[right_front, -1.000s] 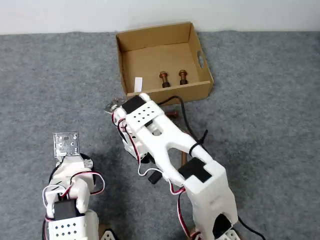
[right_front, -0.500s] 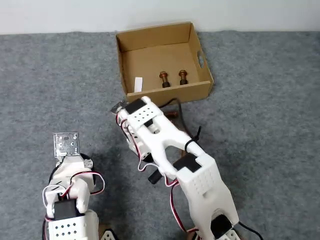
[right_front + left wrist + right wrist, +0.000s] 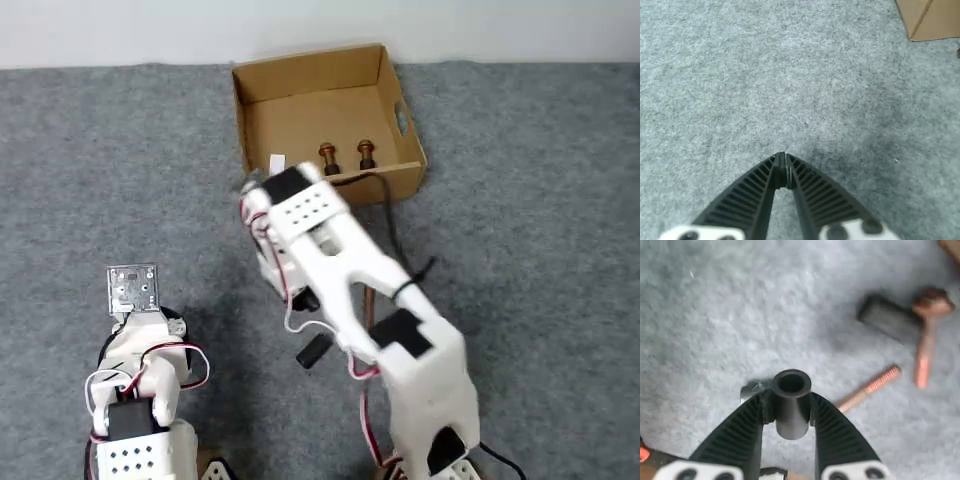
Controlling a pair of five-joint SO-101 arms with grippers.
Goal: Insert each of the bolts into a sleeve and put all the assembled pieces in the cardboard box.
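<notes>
Your right jaws grip a black cylindrical sleeve (image 3: 791, 402) upright, over the grey carpet surface (image 3: 710, 305). Left jaws are shut and empty. Step, I'd judge: sleeve picked, bolt pending. Next, feed the loose copper threaded bolt (image 3: 867, 388) lying nearby into it. The brown cardboard box (image 3: 390, 182) sits top centre of the high view.

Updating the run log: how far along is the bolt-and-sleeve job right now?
Done: two assembled pieces look to be lying in the cardboard box. In hand: the right gripper grips a black sleeve, its bore empty. To do: copper bolts and two spare sleeves lie loose on the carpet, unassembled. The left gripper is shut, holding nothing.
</notes>
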